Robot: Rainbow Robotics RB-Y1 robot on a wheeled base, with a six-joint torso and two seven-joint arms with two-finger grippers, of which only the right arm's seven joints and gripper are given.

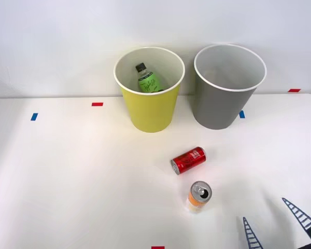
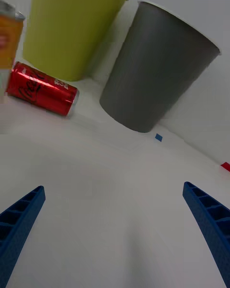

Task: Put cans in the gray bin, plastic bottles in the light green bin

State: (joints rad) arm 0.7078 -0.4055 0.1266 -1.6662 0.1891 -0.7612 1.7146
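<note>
While the bottle (image 1: 148,80) sits in the green bin (image 1: 150,111), the open, empty end effector (image 1: 280,223) should straddle the upright orange can (image 1: 199,196) squarely, avoiding tipping.

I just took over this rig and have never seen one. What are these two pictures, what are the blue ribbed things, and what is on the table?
The wide picture looks down from above the robot's arms. The upright one comes from a camera on its right wrist. The blue ribbed pieces are the right gripper, open and holding nothing. On the white table stand a light green bin and a gray bin. A green-labelled plastic bottle already sits inside the light green one. A red can lies on its side; an orange-and-white can stands upright nearer the gripper.
</note>
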